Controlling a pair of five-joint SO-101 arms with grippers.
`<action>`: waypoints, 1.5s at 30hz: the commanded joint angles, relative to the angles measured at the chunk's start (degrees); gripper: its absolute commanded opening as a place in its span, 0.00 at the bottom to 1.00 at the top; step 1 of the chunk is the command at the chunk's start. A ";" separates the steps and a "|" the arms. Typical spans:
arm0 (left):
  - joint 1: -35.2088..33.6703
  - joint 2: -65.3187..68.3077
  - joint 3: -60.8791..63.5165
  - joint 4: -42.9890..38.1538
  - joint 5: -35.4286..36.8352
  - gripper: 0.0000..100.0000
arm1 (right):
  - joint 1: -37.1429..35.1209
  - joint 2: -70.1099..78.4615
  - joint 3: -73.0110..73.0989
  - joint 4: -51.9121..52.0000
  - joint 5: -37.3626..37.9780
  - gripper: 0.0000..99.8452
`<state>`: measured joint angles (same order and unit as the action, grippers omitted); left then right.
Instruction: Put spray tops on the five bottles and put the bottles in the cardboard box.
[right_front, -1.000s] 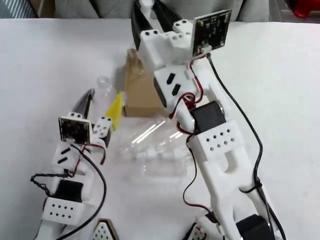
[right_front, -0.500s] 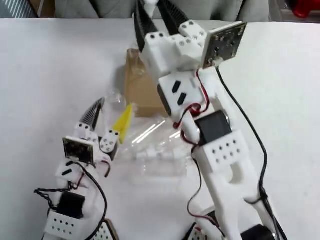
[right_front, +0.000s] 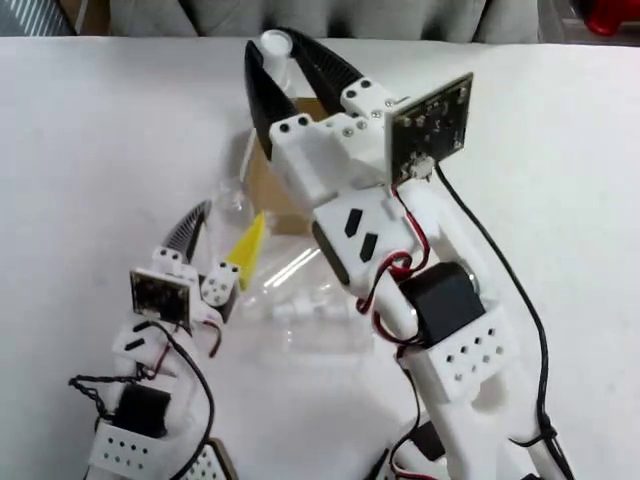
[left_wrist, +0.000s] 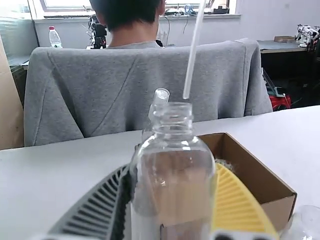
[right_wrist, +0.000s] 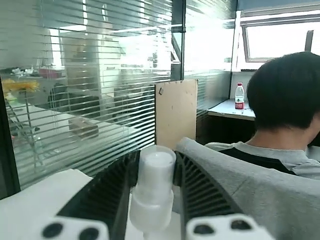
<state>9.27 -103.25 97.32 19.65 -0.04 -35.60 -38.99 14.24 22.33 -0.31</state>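
The left fingers (left_wrist: 100, 215) are gripping the probably light, slick, crushable bottle (left_wrist: 172, 165) upright at the box's (right_front: 272, 200) 8 o'clock, while the right fingers (right_wrist: 105, 195) are pinching the stiffer spray top (right_wrist: 151, 190), its tube (left_wrist: 192, 50) hanging just above the neck.

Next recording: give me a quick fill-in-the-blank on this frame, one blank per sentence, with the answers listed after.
1. The left gripper, with one black jaw and one ____ jaw, is shut on a clear bottle.
2. The right gripper is shut on a ____ spray top.
3. Next to the held bottle, the open brown ____ box sits on the table.

Missing words: yellow; white; cardboard.
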 joint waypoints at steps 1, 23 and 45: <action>0.84 -0.31 -0.35 0.18 0.26 0.02 | -0.66 -1.89 -1.14 0.48 1.49 0.02; 0.92 -0.31 -0.35 0.18 0.26 0.02 | -5.41 -1.63 -0.70 0.57 1.67 0.02; 1.27 -0.31 -0.35 0.18 0.26 0.02 | -5.58 6.46 -5.98 11.91 1.93 0.02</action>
<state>9.63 -103.25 97.32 19.82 -0.04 -40.79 -33.27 14.07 29.19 1.01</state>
